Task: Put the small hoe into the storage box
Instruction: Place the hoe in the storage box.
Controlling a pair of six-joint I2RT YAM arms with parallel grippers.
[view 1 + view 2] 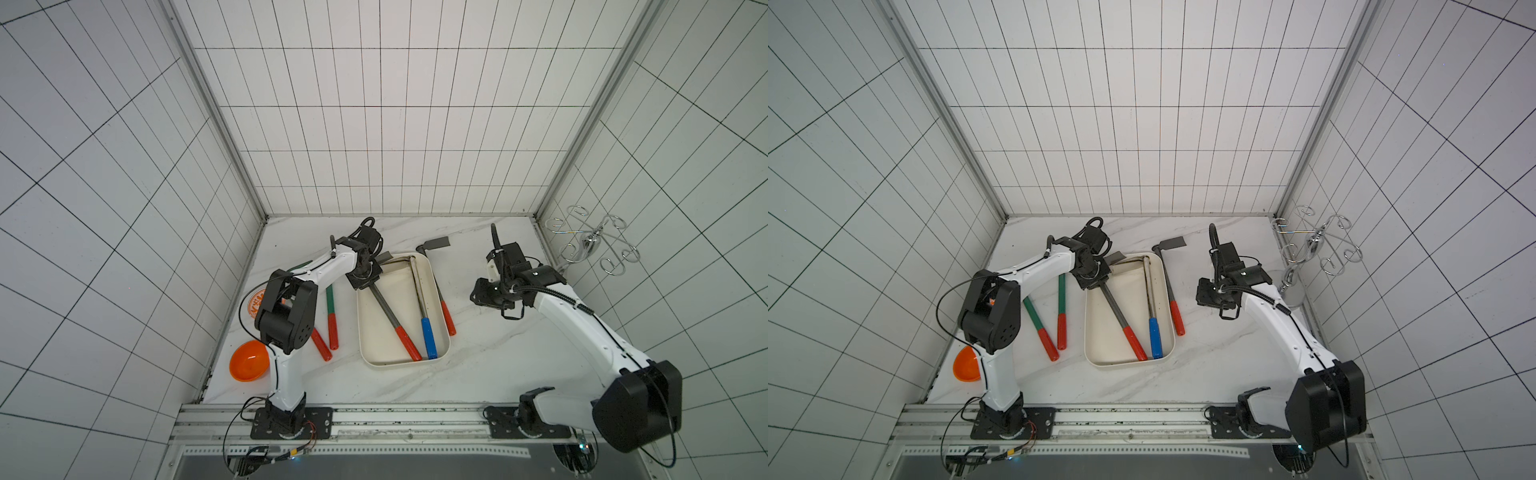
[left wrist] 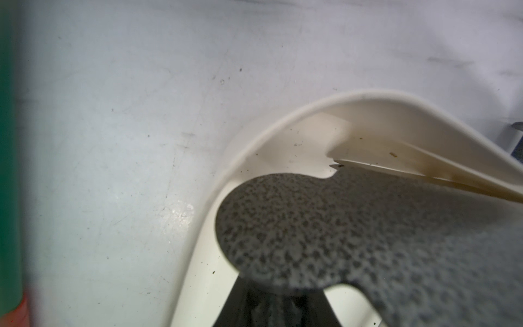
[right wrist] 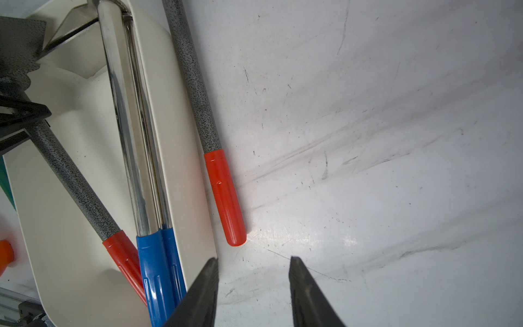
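Left claw (image 1: 365,277) pinches the hoe (image 1: 390,313) at eleven o'clock of the box (image 1: 399,365), apparently to seat it diagonally; right claw (image 3: 253,263) spread, empty.

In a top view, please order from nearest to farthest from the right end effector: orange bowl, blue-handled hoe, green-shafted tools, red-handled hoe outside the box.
From the right end effector:
1. Red-handled hoe, just outside the storage box, along its right wall.
2. Blue-handled hoe, inside the box, on its right side.
3. Green-shafted tools, left of the box.
4. Orange bowl, far left, near the front.
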